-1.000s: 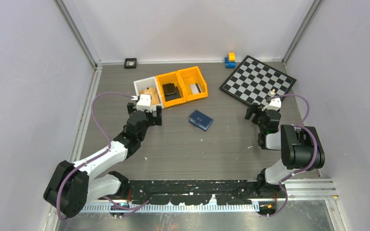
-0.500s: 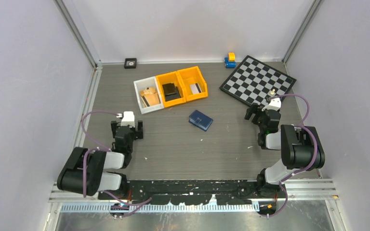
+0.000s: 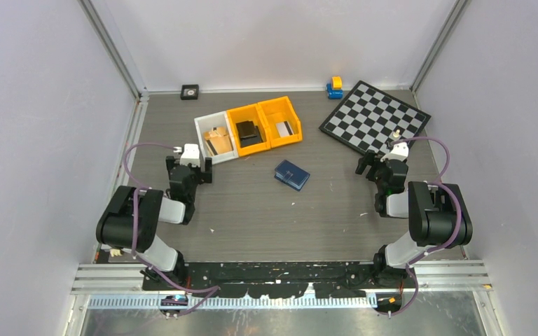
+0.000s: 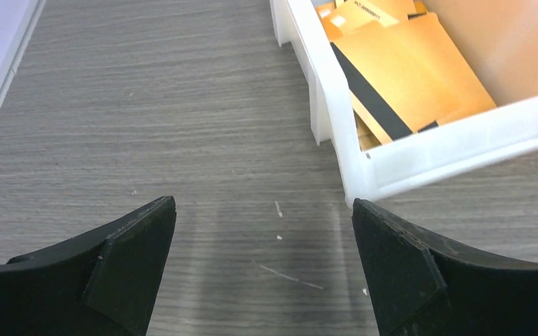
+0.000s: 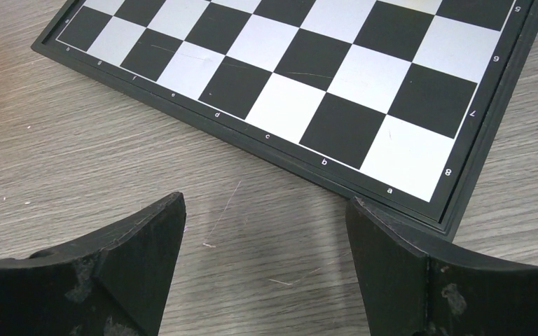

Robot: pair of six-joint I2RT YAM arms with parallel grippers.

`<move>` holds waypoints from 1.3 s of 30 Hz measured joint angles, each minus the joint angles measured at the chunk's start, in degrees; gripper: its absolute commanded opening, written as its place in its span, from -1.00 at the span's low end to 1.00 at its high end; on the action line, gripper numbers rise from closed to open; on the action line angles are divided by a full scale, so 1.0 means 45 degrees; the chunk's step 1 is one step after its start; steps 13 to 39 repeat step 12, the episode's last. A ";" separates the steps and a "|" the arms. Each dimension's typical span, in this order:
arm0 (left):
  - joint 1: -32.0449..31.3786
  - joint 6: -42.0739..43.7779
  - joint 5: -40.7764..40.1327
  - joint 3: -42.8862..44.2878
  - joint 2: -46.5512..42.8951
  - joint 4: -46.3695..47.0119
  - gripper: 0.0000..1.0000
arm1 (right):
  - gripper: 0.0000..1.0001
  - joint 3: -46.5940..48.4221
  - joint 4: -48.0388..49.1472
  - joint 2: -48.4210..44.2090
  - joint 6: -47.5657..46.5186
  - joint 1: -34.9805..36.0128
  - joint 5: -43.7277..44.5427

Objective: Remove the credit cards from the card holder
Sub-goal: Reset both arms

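The navy card holder [image 3: 291,175] lies folded shut on the table, between the two arms and touched by neither. Tan credit cards [image 4: 406,70] with a dark stripe lie in the white bin [image 3: 204,136]; its near corner [image 4: 420,150] shows in the left wrist view. My left gripper [image 3: 189,166] is open and empty over bare table just near-left of that bin, its jaws wide apart [image 4: 263,210]. My right gripper [image 3: 380,164] is also open and empty [image 5: 266,203], low over the table at the near edge of the chessboard.
Two orange bins [image 3: 266,112] stand right of the white one; the first holds a black block [image 3: 249,131], the second a light card [image 3: 285,128]. A chessboard [image 3: 376,115] [image 5: 308,63] lies back right, a blue and yellow toy [image 3: 334,87] behind it. A small black square [image 3: 190,91] sits by the back wall.
The left arm has drawn back from the white bin and folded up, its gripper now a little nearer and left of the bin. The right arm has not moved.
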 measured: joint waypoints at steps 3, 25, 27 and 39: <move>0.0063 -0.0039 -0.0044 0.0223 0.0000 -0.0049 0.99 | 0.78 0.0000 0.0000 0.0000 0.0000 0.0000 0.0000; 0.0112 -0.0253 -0.0068 0.0238 0.0000 -0.0233 0.99 | 0.78 0.0000 0.0000 0.0000 0.0000 0.0000 0.0000; 0.0112 -0.0253 -0.0068 0.0238 0.0000 -0.0233 0.99 | 0.78 0.0000 0.0000 0.0000 0.0000 0.0000 0.0000; 0.0112 -0.0253 -0.0068 0.0238 0.0000 -0.0233 0.99 | 0.78 0.0000 0.0000 0.0000 0.0000 0.0000 0.0000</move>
